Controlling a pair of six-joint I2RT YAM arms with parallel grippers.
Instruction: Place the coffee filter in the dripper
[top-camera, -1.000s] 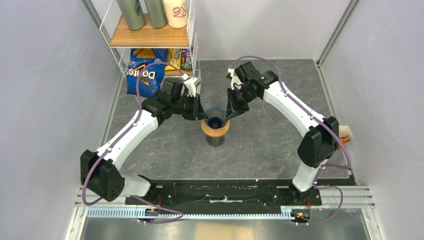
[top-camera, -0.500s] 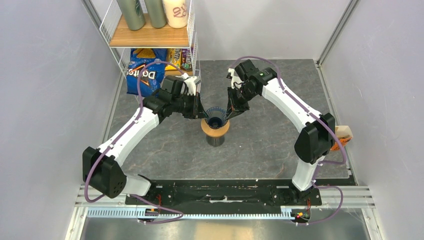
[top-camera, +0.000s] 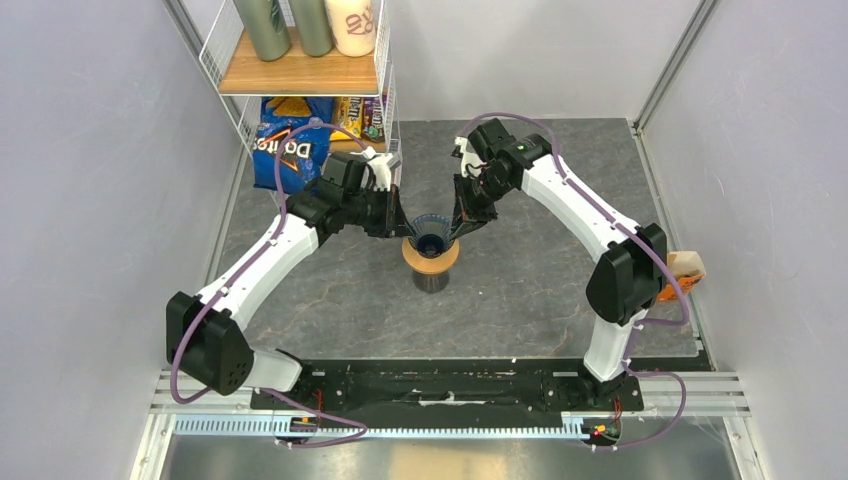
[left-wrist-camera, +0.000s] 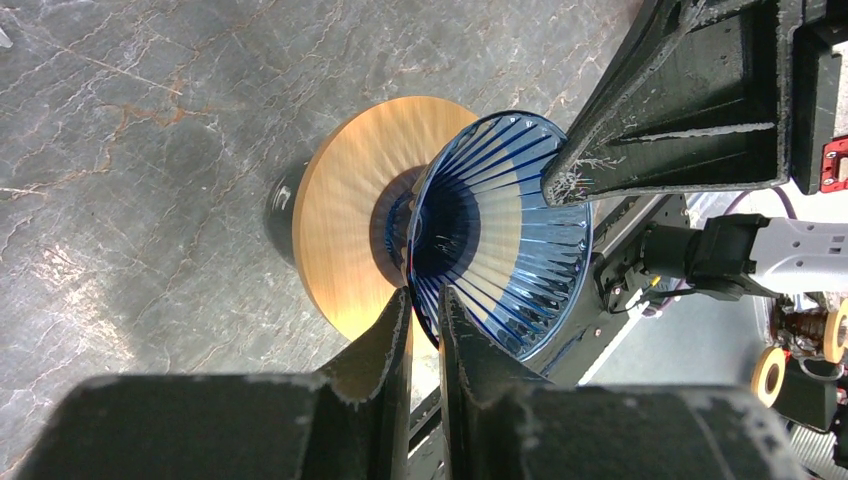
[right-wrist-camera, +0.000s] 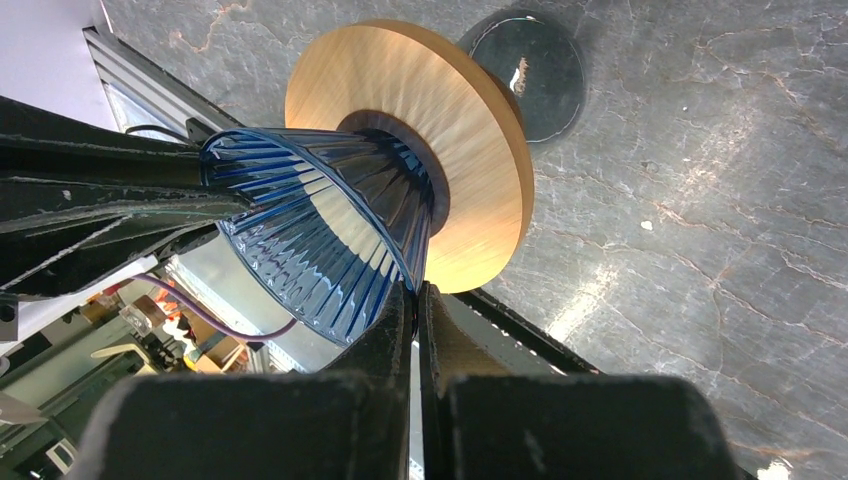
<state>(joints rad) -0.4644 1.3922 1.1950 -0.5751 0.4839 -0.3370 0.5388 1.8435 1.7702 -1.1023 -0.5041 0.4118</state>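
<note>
The coffee filter stands upright, mouth up, in the dripper's wooden ring (left-wrist-camera: 345, 220) on the dark cup (top-camera: 430, 281), mid-surface (top-camera: 540, 290) between both arms. I hold its near rim with the left claw (left-wrist-camera: 427, 312) pinched across the wall; the right claw (right-wrist-camera: 415, 296) is fully clenched, tips at the opposite rim. The coffee filter is the blue cone itself, between both claws.
</note>
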